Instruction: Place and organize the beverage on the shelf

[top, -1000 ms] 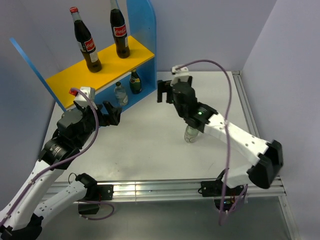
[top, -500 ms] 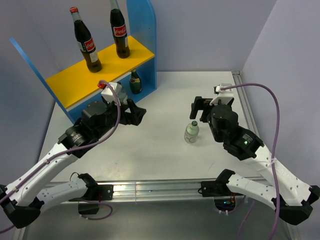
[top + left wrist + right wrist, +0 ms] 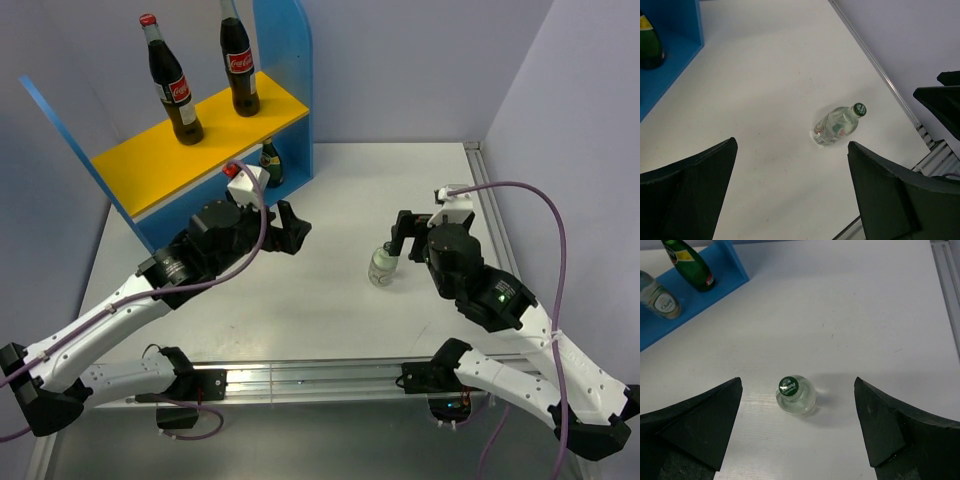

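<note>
Here our right gripper [image 3: 798, 382] hangs spread wide, the upright clear bottle [image 3: 799, 401] on the table well away from its fingers, not lined up for grasping. Our left gripper [image 3: 792, 143], also spread, holds nothing.

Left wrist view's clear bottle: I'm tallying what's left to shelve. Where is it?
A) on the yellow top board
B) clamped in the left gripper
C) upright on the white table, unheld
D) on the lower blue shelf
C: the clear bottle stands upright on the white table, nothing gripping it.
</note>
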`<action>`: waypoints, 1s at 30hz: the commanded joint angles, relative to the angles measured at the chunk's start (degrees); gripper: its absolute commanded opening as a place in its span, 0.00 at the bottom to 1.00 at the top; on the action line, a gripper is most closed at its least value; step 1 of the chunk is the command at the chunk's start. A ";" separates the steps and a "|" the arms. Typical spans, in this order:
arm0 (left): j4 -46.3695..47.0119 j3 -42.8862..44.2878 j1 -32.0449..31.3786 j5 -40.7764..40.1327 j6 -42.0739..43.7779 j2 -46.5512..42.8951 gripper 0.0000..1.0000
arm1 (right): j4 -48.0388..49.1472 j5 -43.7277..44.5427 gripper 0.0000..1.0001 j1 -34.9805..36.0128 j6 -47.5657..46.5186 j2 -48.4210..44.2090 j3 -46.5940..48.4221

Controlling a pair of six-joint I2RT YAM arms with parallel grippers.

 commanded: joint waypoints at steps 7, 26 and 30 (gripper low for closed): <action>3.10 2.19 -1.74 -3.11 0.02 1.49 1.00 | -1.43 -4.99 0.99 -0.38 4.15 -1.57 -5.66; 26.91 0.78 -8.33 4.98 6.17 20.79 1.00 | -10.12 3.19 1.00 -0.38 3.99 -10.53 1.01; 30.52 4.99 -12.72 3.23 11.01 28.46 0.99 | -11.71 3.28 1.00 -0.38 2.93 -12.19 2.42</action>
